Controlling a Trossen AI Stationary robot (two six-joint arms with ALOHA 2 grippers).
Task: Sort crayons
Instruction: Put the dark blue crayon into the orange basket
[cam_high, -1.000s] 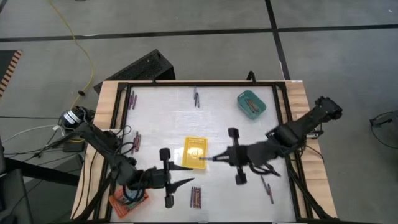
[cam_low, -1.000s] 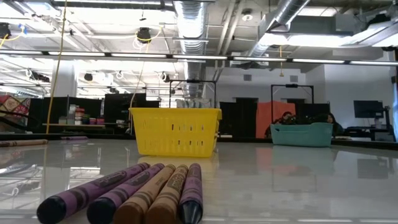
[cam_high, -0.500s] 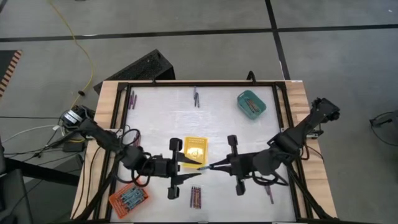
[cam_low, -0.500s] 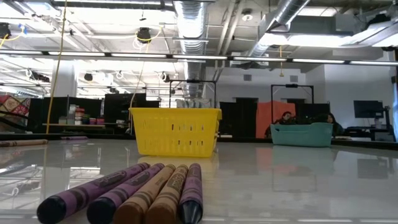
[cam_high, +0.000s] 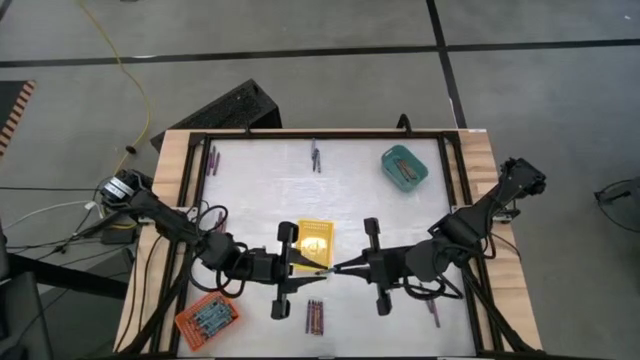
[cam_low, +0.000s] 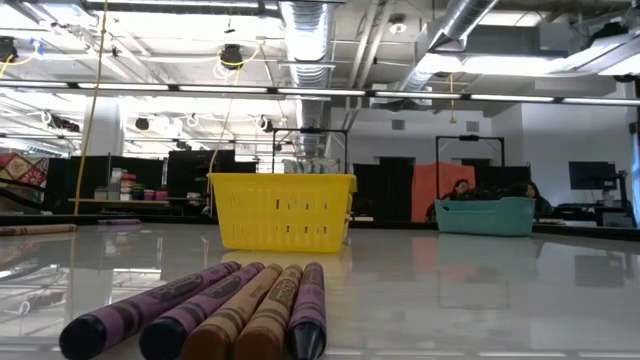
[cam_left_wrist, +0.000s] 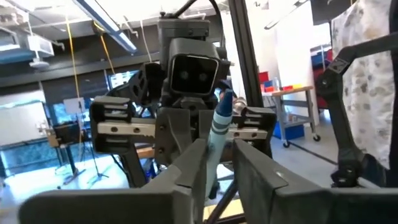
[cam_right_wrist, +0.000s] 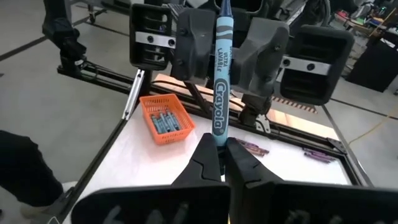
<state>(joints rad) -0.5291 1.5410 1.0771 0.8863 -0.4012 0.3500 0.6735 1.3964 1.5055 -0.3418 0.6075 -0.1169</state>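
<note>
Handover seems intended: a blue crayon (cam_right_wrist: 219, 93) is gripped by the clenched right tool (cam_right_wrist: 222, 158) and presented between the left tool (cam_left_wrist: 214, 162), not visibly clamped on it.

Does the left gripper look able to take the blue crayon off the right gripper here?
Probably yes. The right gripper is shut on the blue crayon at one end, and the free end already sits between the left gripper's fingers, with nothing between them.
</note>
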